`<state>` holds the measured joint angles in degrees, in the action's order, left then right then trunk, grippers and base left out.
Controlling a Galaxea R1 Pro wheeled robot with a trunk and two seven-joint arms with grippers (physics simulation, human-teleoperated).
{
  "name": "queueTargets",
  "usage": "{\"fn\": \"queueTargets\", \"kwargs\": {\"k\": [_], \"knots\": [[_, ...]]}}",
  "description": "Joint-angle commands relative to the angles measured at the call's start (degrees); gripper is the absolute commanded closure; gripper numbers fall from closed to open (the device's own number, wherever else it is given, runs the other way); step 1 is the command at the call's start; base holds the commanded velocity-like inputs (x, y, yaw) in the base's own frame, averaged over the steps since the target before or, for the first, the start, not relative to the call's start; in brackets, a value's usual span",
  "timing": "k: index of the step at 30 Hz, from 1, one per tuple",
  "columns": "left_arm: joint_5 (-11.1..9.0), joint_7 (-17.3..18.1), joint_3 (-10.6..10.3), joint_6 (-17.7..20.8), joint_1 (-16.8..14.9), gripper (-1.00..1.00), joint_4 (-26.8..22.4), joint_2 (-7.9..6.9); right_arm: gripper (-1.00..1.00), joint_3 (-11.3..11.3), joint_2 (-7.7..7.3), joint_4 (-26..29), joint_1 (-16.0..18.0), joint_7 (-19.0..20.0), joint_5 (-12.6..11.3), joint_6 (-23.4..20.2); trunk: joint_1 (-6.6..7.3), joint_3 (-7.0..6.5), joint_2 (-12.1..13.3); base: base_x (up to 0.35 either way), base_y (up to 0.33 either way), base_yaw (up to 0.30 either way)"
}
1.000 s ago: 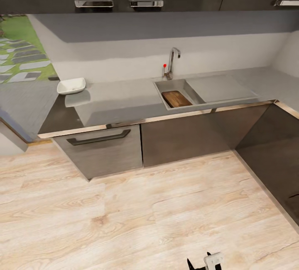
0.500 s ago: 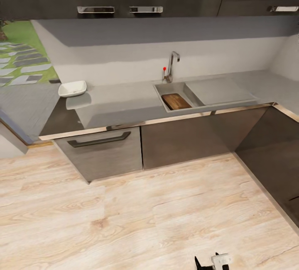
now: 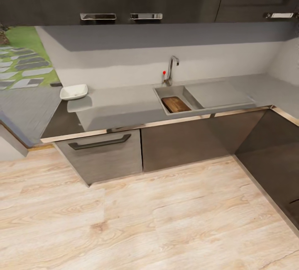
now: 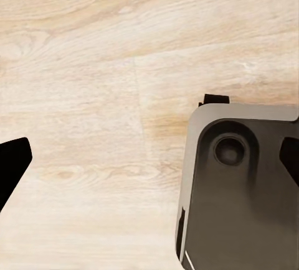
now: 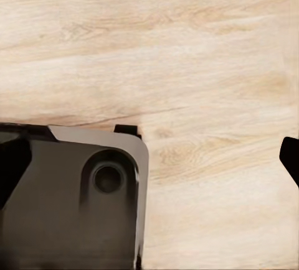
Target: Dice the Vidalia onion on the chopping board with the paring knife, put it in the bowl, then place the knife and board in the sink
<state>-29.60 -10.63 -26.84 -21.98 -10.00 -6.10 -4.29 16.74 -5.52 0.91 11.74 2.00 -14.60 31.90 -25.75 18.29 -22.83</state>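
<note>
Chopping board (image 3: pixel 176 104) inside sink (image 3: pixel 168 91).

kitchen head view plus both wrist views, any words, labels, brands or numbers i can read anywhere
None: no readable text in any view.
The chopping board in the sink, the bowl, the tap and the cabinet fronts carry no visible lettering.
Both wrist views show bare wood floor.

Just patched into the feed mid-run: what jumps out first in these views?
The chopping board stands out, a dark brown slab lying inside the grey sink beneath the chrome tap. Far to its left, the white bowl sits near the end of the countertop. Both wrist views look down at pale wood floor, with each gripper's fingertips wide apart and nothing between them.
</note>
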Motion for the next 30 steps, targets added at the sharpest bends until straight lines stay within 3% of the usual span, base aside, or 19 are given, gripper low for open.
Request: {"fn": "queueTargets", "kwargs": {"k": [1,4,11,30], "knots": [[-0.2,-0.4,-0.5,-0.1,0.0,-1.00,0.0,-0.02,-1.00,0.4,0.06,0.0,-0.1,0.2,-0.6,-0.2,-0.03,-0.01,-0.1,0.000,0.000,0.000],[-0.2,-0.4,-0.6,-0.1,0.0,-1.00,0.0,0.11,-1.00,0.4,0.15,0.0,-0.2,0.2,-0.9,-0.8,-0.03,-0.28,-0.1,0.000,0.000,0.031],[-0.2,-0.4,-0.5,-0.1,0.0,-1.00,0.0,0.16,-1.00,0.3,0.23,0.1,-0.2,0.2,-4.9,-0.9,-0.03,-0.90,-0.1,0.000,0.000,0.128],[-0.2,-0.4,-0.5,0.0,0.0,-1.00,-0.1,0.25,-1.00,0.3,0.81,0.1,-0.2,-0.4,-5.4,-0.9,-0.03,-2.34,-0.1,0.000,0.000,0.201]]}}
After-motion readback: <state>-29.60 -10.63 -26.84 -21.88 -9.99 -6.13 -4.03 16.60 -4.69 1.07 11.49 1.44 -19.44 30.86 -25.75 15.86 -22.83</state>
